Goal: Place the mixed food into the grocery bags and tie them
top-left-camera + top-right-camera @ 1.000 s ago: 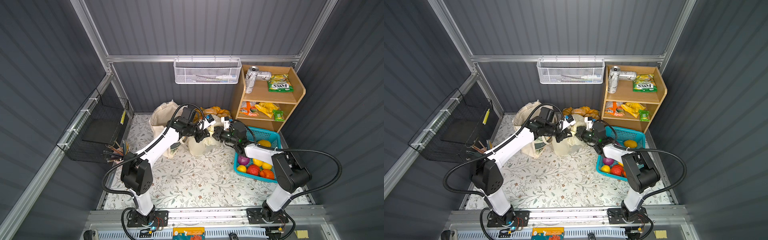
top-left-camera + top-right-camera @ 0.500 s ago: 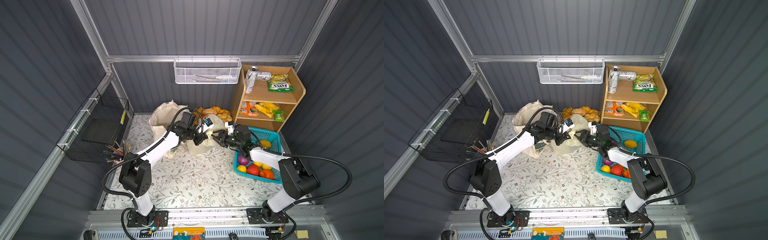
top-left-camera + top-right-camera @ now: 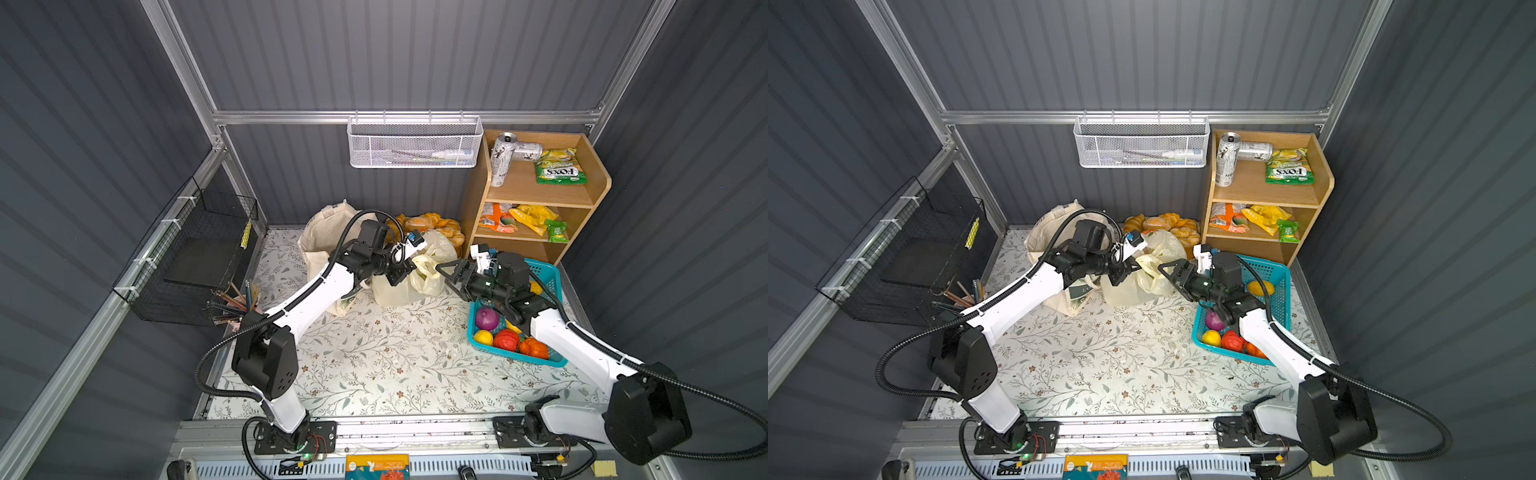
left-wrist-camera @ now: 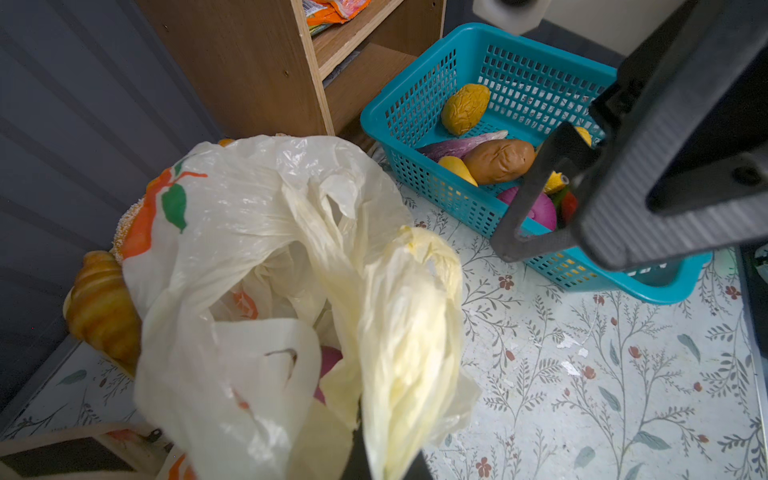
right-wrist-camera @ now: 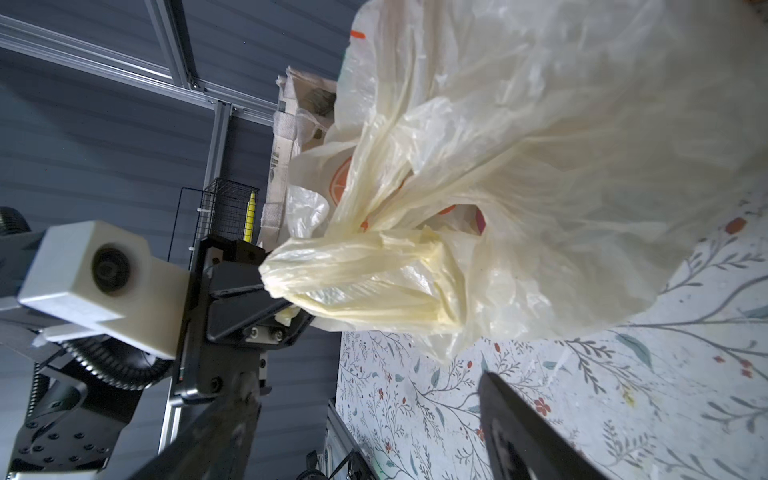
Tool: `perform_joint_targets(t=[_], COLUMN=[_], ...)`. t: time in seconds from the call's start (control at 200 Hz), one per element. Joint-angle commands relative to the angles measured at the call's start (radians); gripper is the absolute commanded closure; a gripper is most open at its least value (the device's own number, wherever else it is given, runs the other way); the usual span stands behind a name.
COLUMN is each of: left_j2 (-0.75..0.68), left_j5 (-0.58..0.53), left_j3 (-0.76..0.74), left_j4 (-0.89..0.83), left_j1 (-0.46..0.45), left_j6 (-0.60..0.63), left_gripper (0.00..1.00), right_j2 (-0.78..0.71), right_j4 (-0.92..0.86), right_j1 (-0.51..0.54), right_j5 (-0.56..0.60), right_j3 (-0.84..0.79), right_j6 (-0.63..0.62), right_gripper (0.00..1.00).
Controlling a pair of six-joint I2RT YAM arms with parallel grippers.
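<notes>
Left gripper is clamped on the twisted handle of the plastic bag; the right wrist view shows the pinch. Right gripper has its jaws wide apart and empty, hanging between the bag and the turquoise basket. The bag sits on the mat just left of the basket in both top views, with the canvas tote further left. Both wrist views show a purple item inside the bag. The purple onion is in the basket. There is open mat left of and in front of the basket.

Bright, even overhead light; wide-angle edge bending; blurred close-range wrist foregrounds.
</notes>
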Motion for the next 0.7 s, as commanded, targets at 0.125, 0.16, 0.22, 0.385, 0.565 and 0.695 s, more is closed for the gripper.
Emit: perform_joint_targets(t=[0.125, 0.16, 0.22, 0.385, 0.565, 0.695], left_j2=[-0.009, -0.005, -0.002, -0.002, -0.001, -0.005], left_j5=[0.024, 0.024, 0.024, 0.025, 0.025, 0.047], left_j3=[0.047, 0.049, 0.056, 0.059, 0.065, 0.066], left_j4=[-0.04, -0.043, -0.047, -0.043, -0.038, -0.038], left_j1=[-0.006, -0.006, -0.006, -0.006, -0.006, -0.006], left_j6=[0.021, 0.023, 0.025, 0.027, 0.027, 0.027], left_gripper=[1.0, 1.0, 1.0, 1.0, 1.0, 1.0], right_j2=[0.108, 0.122, 0.144, 0.172, 0.196, 0.224], right_j4=[-0.029, -0.048, -0.056, -0.069, -0.055, -0.024], right_j1=[0.009, 0.012, 0.018, 0.044, 0.076, 0.087], right_j5=[-0.023, -0.024, -0.029, -0.013, 0.008, 0.03], right_j3=[0.167, 0.196, 0.224, 0.231, 0.205, 0.2], right_j6=[0.109, 0.11, 0.111, 0.111, 0.113, 0.114], right_gripper=[0.13, 0.13, 0.13, 0.13, 0.14, 0.13])
